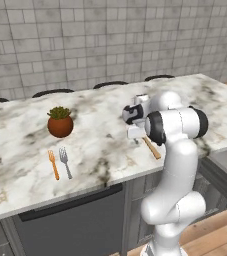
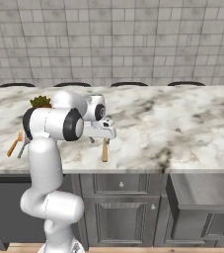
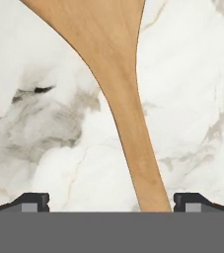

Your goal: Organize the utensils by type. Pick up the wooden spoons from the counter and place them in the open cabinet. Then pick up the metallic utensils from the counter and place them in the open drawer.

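Observation:
A light-brown wooden spoon point(image 3: 114, 54) lies flat on the white marble counter point(image 1: 100, 145). Its handle point(image 1: 152, 148) sticks out toward the front edge from under the hand. My gripper point(image 3: 112, 201) hangs low, directly over the spoon point(image 2: 104, 149), open wide. The handle passes between the two fingertips point(image 3: 32, 200), nearer the right-hand one, and neither touches it. At the counter's left end, an orange fork point(image 1: 53, 164) and a grey metal fork point(image 1: 65, 162) lie side by side. The open drawer point(image 2: 202, 190) juts out below the counter on the right. The cabinet is under the counter.
A potted plant point(image 1: 60, 121) in a round brown pot stands behind the forks. A grey tiled wall runs behind the counter, with dark chair backs point(image 1: 110, 84) along its far edge. Dark grey cabinet fronts point(image 2: 121, 207) sit under the counter.

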Controlling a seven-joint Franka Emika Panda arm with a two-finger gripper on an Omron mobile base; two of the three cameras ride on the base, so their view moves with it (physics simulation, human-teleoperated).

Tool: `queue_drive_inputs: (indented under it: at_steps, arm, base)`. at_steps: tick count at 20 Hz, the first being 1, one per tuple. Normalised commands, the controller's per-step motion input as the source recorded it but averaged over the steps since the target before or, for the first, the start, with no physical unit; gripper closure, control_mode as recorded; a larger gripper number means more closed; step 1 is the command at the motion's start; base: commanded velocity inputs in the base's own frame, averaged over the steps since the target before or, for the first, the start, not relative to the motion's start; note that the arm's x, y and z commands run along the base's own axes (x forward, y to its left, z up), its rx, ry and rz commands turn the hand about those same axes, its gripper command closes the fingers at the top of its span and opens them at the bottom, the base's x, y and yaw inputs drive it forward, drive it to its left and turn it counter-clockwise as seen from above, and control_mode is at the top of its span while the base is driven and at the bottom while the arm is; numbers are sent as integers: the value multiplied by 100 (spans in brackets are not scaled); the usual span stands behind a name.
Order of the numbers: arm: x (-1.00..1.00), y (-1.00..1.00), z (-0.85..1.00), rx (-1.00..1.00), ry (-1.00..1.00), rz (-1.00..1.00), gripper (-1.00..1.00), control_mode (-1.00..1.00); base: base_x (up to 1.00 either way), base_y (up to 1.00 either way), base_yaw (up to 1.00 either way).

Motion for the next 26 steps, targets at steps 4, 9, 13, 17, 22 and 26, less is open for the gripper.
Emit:
queue_drive_inputs:
  at_steps: [4, 9, 13, 17, 22, 26]
  arm:
    - [44, -5, -21, 0, -7, -2, -100, -100]
    - [37, -11, -23, 0, -1, -1, -100, -100]
    - [34, -12, -18, 0, 0, 0, -100, -100]
    - [35, -9, -18, 0, -1, 0, -100, -100]
    - [31, -6, -26, 0, -2, 0, -100, -100]
    - [8, 1, -46, 0, -1, 0, 100, -100]
  base:
    - [0, 0, 0]
    - [0, 0, 0]
    - [0, 0, 0]
    - [0, 0, 0]
    - [0, 0, 0]
    - [0, 0, 0]
